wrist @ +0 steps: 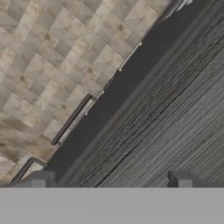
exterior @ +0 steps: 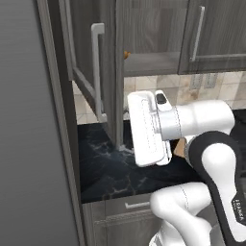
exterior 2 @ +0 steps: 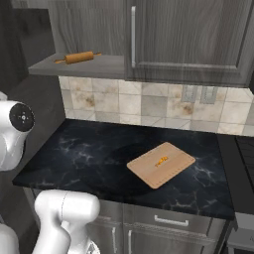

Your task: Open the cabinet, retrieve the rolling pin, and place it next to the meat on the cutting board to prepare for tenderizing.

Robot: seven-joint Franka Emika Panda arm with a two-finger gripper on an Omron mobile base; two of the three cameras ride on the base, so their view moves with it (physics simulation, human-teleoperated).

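From the left base view, the cabinet (exterior: 144, 33) has its left door (exterior: 91, 67) swung open toward the camera, silver bar handle facing out, and 1 orange end of the rolling pin (exterior: 126, 54) peeks past the door's edge on the shelf. The white arm reaches across the black marbled tabletop (exterior: 110, 168) below.

Across the right base view, the rolling pin (exterior 2: 77, 57) lies on its side on the exposed cabinet shelf (exterior 2: 99, 67), left of the closed right door (exterior 2: 188, 34). The cutting board (exterior 2: 161, 164) rests flat on the tabletop (exterior 2: 79, 154), well apart from the shelf, with a small orange piece of meat (exterior 2: 161, 161) at its middle.

Along the hand view, the claw (wrist: 111, 180) stands spread wide with nothing between its 2 fingertips (wrist: 181, 179), facing dark wood-grain cabinet surface beside beige wall tiles (wrist: 52, 57).
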